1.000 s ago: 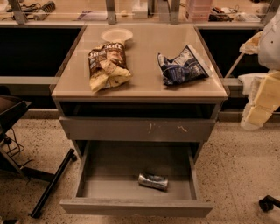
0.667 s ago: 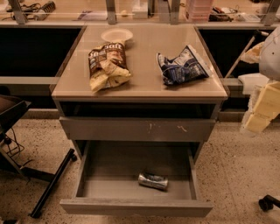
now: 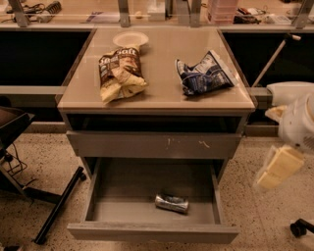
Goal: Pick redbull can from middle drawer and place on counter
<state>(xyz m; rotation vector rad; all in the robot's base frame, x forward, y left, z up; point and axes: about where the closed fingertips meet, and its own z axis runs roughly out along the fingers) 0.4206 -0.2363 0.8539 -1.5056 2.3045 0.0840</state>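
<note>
The redbull can (image 3: 171,202) lies on its side in the open middle drawer (image 3: 152,233), near the front and right of centre. The tan counter (image 3: 162,59) tops the grey cabinet above it. My gripper (image 3: 277,169) hangs at the right edge of the view. It is to the right of the cabinet, at about the height of the open drawer, and apart from both the drawer and the can. It holds nothing.
A brown snack bag (image 3: 119,72), a dark blue-and-white snack bag (image 3: 202,74) and a small white plate (image 3: 130,38) lie on the counter. The scratched drawer front (image 3: 154,145) above is closed. A black chair base (image 3: 54,208) stands at left. A cluttered bench (image 3: 157,12) runs behind.
My gripper and arm have dropped from beside the counter's right edge to the level of the open drawer, and moved slightly left. The can and bags have not moved.
</note>
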